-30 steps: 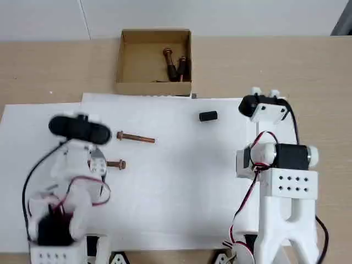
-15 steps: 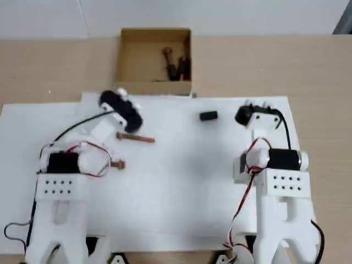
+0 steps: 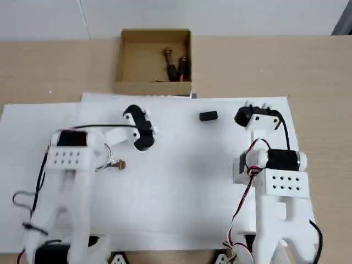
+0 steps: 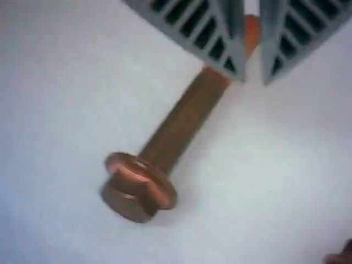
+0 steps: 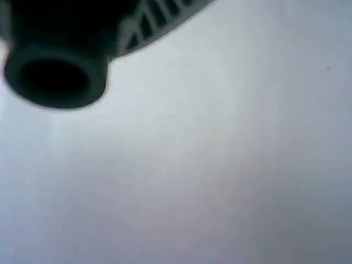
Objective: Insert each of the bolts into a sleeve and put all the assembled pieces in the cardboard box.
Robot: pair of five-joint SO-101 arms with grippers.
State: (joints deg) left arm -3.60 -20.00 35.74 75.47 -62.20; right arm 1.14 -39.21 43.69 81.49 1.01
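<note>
A long copper bolt [image 4: 165, 148] lies flat on the white paper. My left gripper [image 4: 251, 80] hangs over its shank end, shut to a thin slit through which the shank shows. From above, that gripper [image 3: 142, 133] hides this bolt. Another long bolt [image 3: 117, 164] lies partly under the left arm. My right gripper [image 3: 246, 116] is shut on a black sleeve [image 5: 55, 77], its bore facing the wrist camera beside a grey finger [image 5: 154, 25]. Another black sleeve [image 3: 208, 116] lies on the paper between the grippers. The cardboard box [image 3: 154, 87] holds assembled pieces [image 3: 176, 65].
The white paper [image 3: 187, 181] covers most of the wooden table, with open room at its centre. The box stands just beyond the paper's far edge. Both arm bases stand at the near edge.
The left arm swung up from its folded pose and came down over the long bolt. The right gripper shifted slightly towards the loose sleeve, then held still.
</note>
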